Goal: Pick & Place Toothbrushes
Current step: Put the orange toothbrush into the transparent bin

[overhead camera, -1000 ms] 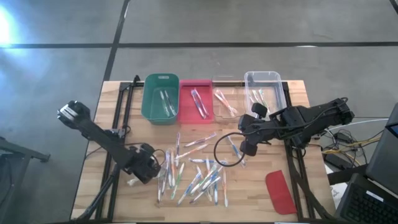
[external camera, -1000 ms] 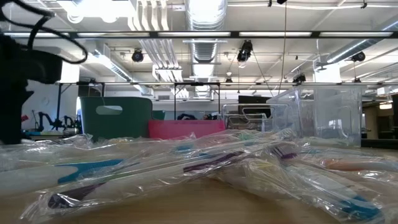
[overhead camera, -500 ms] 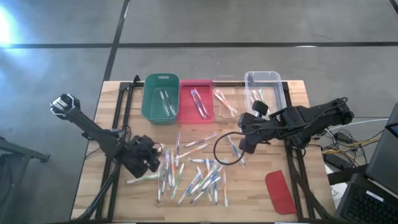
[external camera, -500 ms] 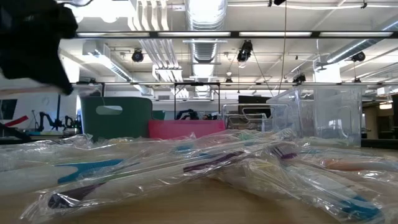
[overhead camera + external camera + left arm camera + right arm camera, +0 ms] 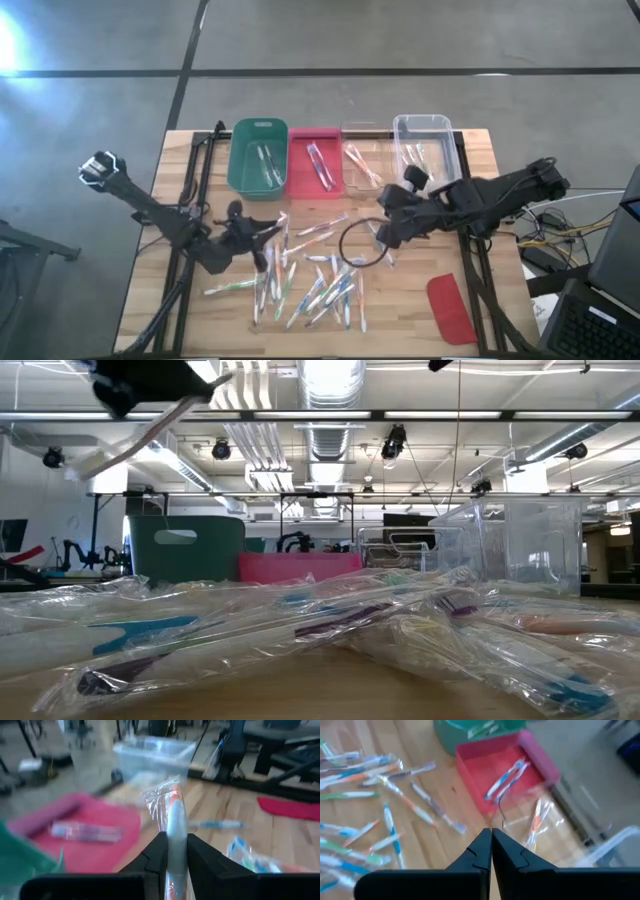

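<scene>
A loose pile of wrapped toothbrushes (image 5: 315, 275) lies on the wooden table, close up in the low view (image 5: 300, 620). My left gripper (image 5: 255, 230) hangs above the table left of the pile, shut on one clear-wrapped toothbrush with orange accents (image 5: 175, 805), which shows as a pale slanting stick in the low view (image 5: 130, 435). My right gripper (image 5: 385, 228) hovers shut and empty over the pile's right side, with the red bin (image 5: 505, 760) ahead of it in its wrist view. My left gripper pinches the wrapped toothbrush's handle (image 5: 175, 827) between its two fingers. The fingers point nearly level toward the table's right and far side, and the brush runs along them, its wrapped end sticking out past the fingertips. It is lifted clear of the table and tilted.
Along the far edge stand a green bin (image 5: 258, 158), a red bin (image 5: 314, 160) and two clear bins (image 5: 362, 165) (image 5: 422, 150), each with a few toothbrushes. A flat red lid (image 5: 450, 308) lies near the right front. A black cable loop (image 5: 355, 243) hangs by my right gripper.
My left gripper has risen from the table at the pile's left and moved toward the far edge, turning from pointing down to nearly level. The toothbrush it holds has come up clear of the table with it. My right arm has barely moved.
</scene>
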Controlling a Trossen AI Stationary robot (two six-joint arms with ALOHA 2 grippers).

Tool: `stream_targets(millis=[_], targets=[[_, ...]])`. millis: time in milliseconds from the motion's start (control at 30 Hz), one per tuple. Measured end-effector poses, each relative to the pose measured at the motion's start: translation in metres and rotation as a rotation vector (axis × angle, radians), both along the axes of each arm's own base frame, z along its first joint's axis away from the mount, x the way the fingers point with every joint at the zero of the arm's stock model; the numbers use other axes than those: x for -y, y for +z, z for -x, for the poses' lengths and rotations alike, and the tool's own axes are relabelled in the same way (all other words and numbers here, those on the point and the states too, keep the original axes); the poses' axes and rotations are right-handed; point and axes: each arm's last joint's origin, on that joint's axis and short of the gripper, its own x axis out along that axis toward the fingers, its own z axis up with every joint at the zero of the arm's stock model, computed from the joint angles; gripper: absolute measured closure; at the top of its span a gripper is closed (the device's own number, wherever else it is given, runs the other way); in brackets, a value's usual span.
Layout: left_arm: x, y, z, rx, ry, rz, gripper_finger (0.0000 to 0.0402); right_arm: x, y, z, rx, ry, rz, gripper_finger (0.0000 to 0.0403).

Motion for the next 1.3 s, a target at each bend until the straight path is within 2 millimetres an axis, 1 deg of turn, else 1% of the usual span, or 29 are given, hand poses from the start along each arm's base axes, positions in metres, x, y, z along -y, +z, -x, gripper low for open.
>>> stream_targets(millis=[167,300,400,500,633,733,800,900,1067,1167,1300], targets=[[-0.007,0.012,-0.016,0.057,-0.027,-0.083,0.0346,-0.013,-0.026,-0.008,0.05,0.034,0.085,0.0394],[-0.016,0.016,-0.032,0.098,-0.141,-0.087,0.0345,-0.021,-0.05,-0.013,0.075,0.057,0.087,0.0394],[-0.023,0.014,-0.045,0.124,-0.218,-0.077,0.0347,-0.029,-0.069,-0.012,0.085,0.084,0.081,0.0394],[-0.03,0.008,-0.06,0.15,-0.257,-0.071,0.035,-0.041,-0.086,-0.011,0.135,0.118,0.074,0.0394],[-0.036,0.001,-0.078,0.205,-0.34,-0.095,0.0359,-0.06,-0.105,-0.008,0.255,0.166,0.072,0.0394],[-0.037,-0.001,-0.087,0.271,-0.459,-0.125,0.0372,-0.068,-0.117,-0.008,0.333,0.212,0.06,0.0394],[-0.036,-0.001,-0.091,0.318,-0.528,-0.127,0.0376,-0.069,-0.122,-0.008,0.374,0.231,0.053,0.0394],[-0.034,-0.003,-0.097,0.352,-0.572,-0.137,0.037,-0.069,-0.129,-0.007,0.427,0.236,0.042,0.0394],[-0.032,-0.009,-0.105,0.364,-0.577,-0.178,0.0357,-0.068,-0.135,-0.007,0.542,0.245,0.023,0.0394],[-0.03,-0.01,-0.109,0.37,-0.577,-0.191,0.0365,-0.068,-0.136,-0.007,0.597,0.256,0.026,0.0394],[-0.029,-0.004,-0.112,0.386,-0.589,-0.219,0.0373,-0.068,-0.137,-0.006,0.613,0.287,0.021,0.0389]])
